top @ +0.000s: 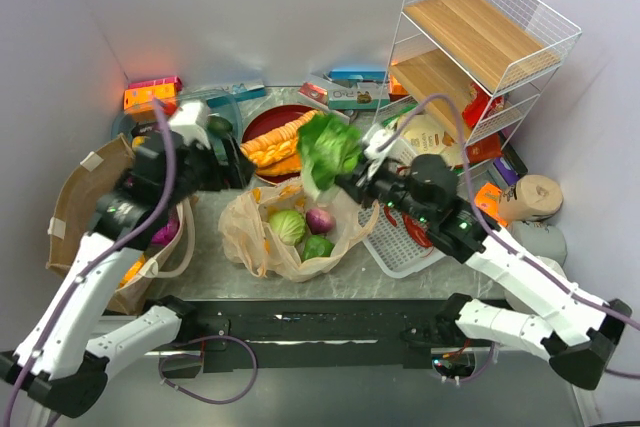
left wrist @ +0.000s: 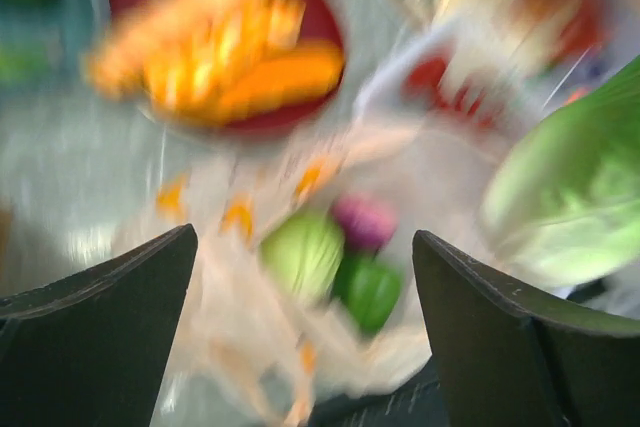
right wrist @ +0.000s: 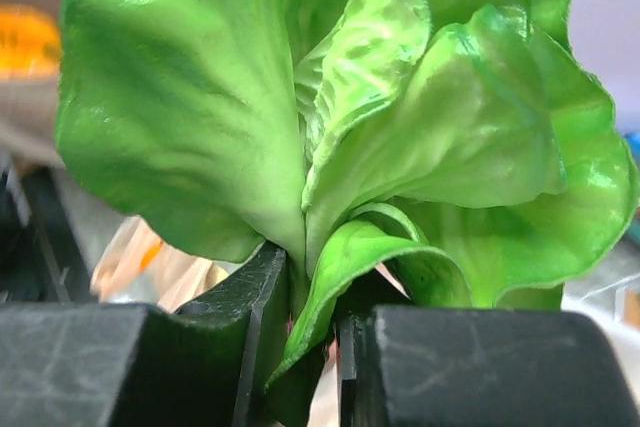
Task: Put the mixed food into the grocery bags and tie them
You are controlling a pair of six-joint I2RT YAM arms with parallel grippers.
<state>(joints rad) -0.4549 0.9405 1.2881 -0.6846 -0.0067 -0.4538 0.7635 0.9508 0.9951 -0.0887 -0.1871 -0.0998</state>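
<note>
Your right end effector is pinching lettuce at stem base, jaws nearly closed on it, leaves fanning out beyond fingers. Lettuce is hanging in air over far rim of tan plastic bag. Bag is lying open on worktop, holding pale-green cabbage, purple round item and dark-green bell pepper. Your left end effector is hovering near bag's left side, jaws spread wide, gripping nothing. Brown paper bag is standing at far left.

Bright even light; left wrist view motion-blurred, glare on the lettuce.
</note>
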